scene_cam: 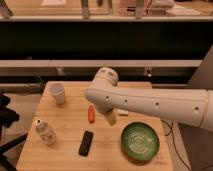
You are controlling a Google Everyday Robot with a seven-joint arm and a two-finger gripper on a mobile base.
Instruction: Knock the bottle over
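Note:
The bottle (45, 132) is small, clear plastic with a pale cap. It stands upright near the front left of the wooden table (65, 117). My gripper (111, 118) hangs below the white arm (150, 104) over the middle of the table. It is just right of a small red object and well to the right of the bottle, not touching it. The arm reaches in from the right.
A pale open-topped cup (58, 93) stands at the back left. A small red object (91, 114) lies mid-table, and a black remote (86, 143) lies in front of it. A green bowl (140, 141) sits at the front right. A dark chair (6, 117) is at the left edge.

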